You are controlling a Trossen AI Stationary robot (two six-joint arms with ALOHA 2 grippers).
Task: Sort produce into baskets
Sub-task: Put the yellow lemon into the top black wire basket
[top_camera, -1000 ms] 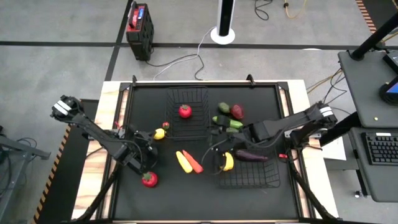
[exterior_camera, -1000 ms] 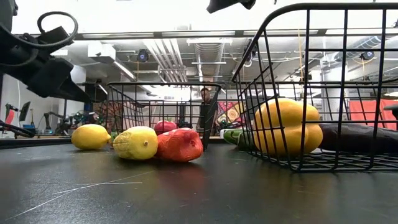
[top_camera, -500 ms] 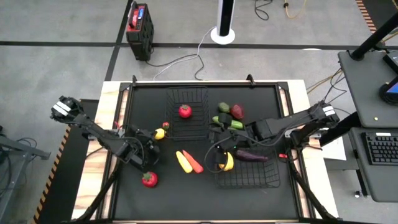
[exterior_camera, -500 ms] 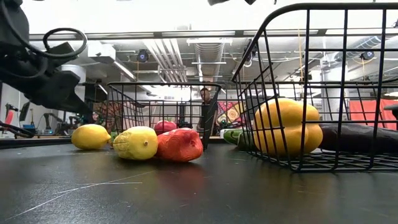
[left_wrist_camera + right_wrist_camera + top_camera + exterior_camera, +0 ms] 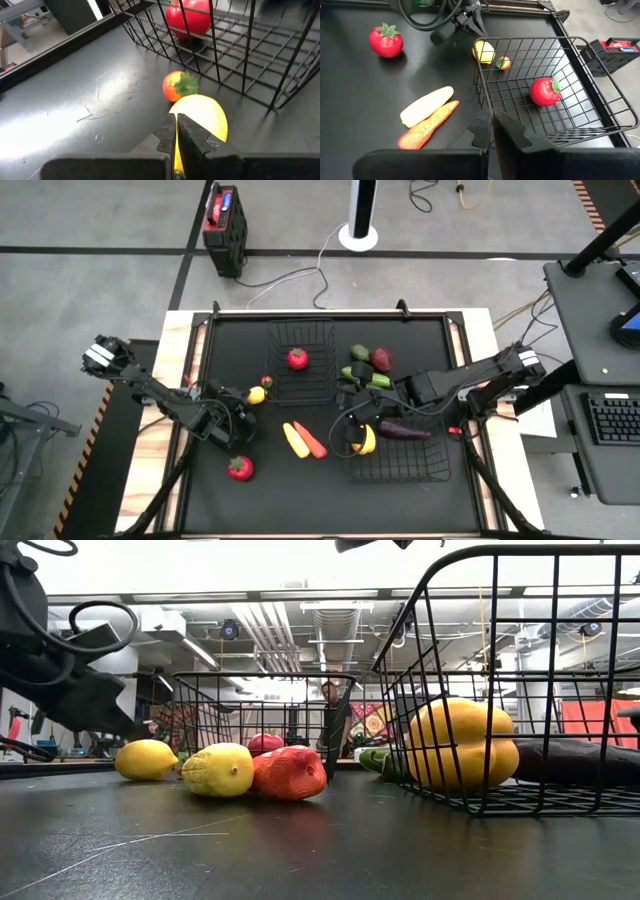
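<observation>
Left claw [image 5: 176, 131] pinched empty, poised just short of lemon [image 5: 200, 120] beside far basket [image 5: 301, 360]. Right claw [image 5: 491, 131] likewise closed, empty, near front basket [image 5: 398, 452]. Advice: spread fingers first, straddle lemon squarely, avoid nudging small orange fruit [image 5: 177, 86].

1. Evenly and brightly lit from overhead; only short, soft shadows under objects on the black mat [image 5: 330, 490].
2. Strongly backlit at table height: ceiling strip lights [image 5: 200, 652] blown out, near mat surface dim with pale sheen.
3. Washed-out glare on the lemon [image 5: 202, 116] in the left wrist view.
4. Slightly soft at wrist-view edges.
</observation>
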